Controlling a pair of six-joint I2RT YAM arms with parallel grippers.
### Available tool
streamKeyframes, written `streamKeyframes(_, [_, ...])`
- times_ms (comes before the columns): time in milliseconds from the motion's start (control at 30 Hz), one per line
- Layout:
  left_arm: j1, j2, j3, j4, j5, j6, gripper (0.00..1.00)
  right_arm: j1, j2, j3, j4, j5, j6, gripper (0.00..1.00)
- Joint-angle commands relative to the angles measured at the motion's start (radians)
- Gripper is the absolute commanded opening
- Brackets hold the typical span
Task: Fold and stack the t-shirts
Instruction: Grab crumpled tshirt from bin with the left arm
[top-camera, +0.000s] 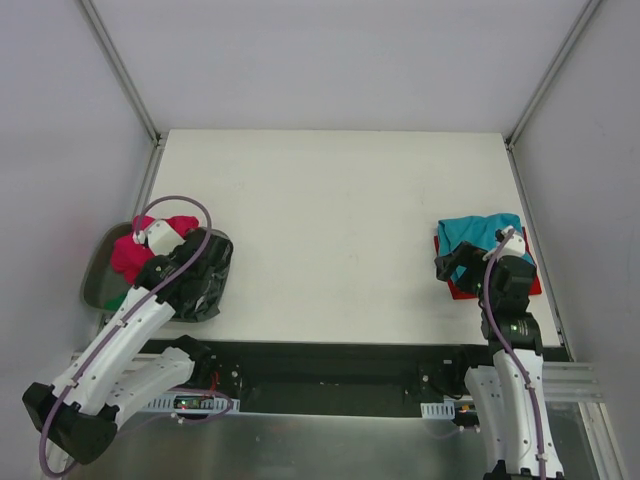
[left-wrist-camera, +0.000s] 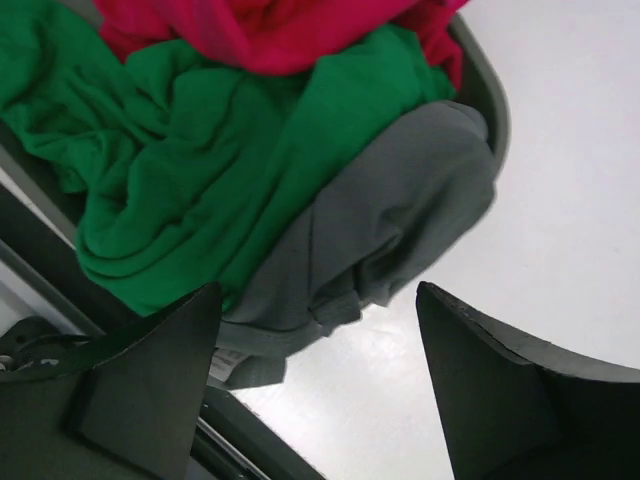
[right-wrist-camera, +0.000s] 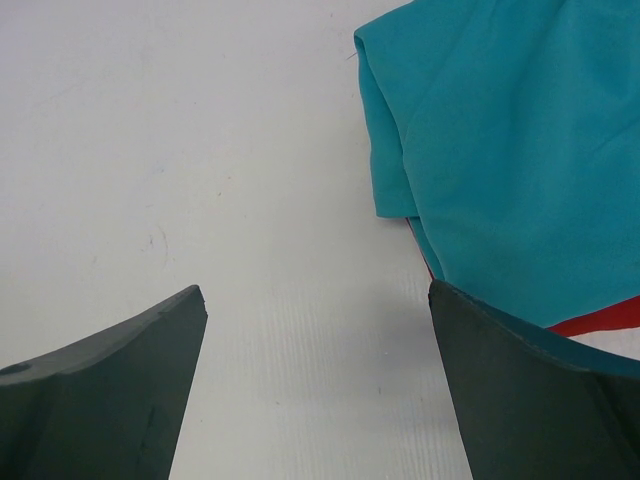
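Observation:
A magenta pink t-shirt (top-camera: 140, 250), a green t-shirt (left-wrist-camera: 180, 150) and a dark grey t-shirt (left-wrist-camera: 390, 220) lie crumpled in the tray (top-camera: 97, 275) at the table's left edge. The dark grey one spills over the tray's rim onto the table. My left gripper (left-wrist-camera: 318, 300) is open and empty just above the dark grey shirt's lower edge; in the top view it (top-camera: 205, 283) is at the tray's right side. A teal t-shirt (top-camera: 480, 235) lies on a red t-shirt (top-camera: 462, 291) at the right. My right gripper (right-wrist-camera: 315, 295) is open and empty over bare table beside the teal shirt's (right-wrist-camera: 510, 150) left edge.
The white table (top-camera: 330, 230) has metal posts at its far corners and grey walls around it. A black rail runs along the near edge by the arm bases. The tray's rim (left-wrist-camera: 495, 100) overhangs the table's left edge.

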Motion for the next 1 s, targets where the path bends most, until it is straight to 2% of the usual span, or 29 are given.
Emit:
streamKeyframes(0, [0.025,0.074,-0.003,-0.088,-0.065,-0.109,0.67,-0.002,0.014,0.023,0.043,-0.025,-0.011,0.96])
streamKeyframes(67, [0.026,0.106,0.017,-0.087,-0.050,-0.101,0.50,-0.003,0.014,0.024,0.043,-0.031,-0.011,0.96])
streamKeyframes(133, [0.026,0.121,0.027,-0.085,-0.045,-0.094,0.41,-0.002,0.011,0.026,0.040,-0.022,-0.017,0.96])
streamKeyframes(200, [0.026,0.128,0.027,-0.081,-0.047,-0.097,0.24,-0.003,0.008,0.029,0.026,0.000,-0.016,0.96])
streamKeyframes(233, [0.026,0.126,0.026,-0.079,-0.044,-0.098,0.09,-0.002,0.005,0.029,0.025,0.003,-0.016,0.96])
streamKeyframes(267, [0.026,0.123,0.024,-0.079,-0.039,-0.104,0.00,-0.002,0.001,0.029,0.025,0.001,-0.016,0.96])
streamKeyframes(467, [0.026,-0.007,0.046,0.023,-0.015,0.004,0.00,-0.003,-0.003,0.026,0.031,-0.002,-0.014,0.96])
streamKeyframes(733, [0.026,-0.135,0.167,0.151,-0.003,0.121,0.00,-0.003,-0.007,0.029,0.028,-0.008,-0.011,0.96])
streamKeyframes(867, [0.026,-0.150,0.233,0.391,0.100,0.300,0.00,-0.002,-0.004,0.024,0.040,-0.013,-0.013,0.96])
streamKeyframes(967, [0.026,-0.100,0.350,0.519,0.174,0.425,0.00,-0.002,0.004,0.027,0.043,-0.025,-0.008,0.96])
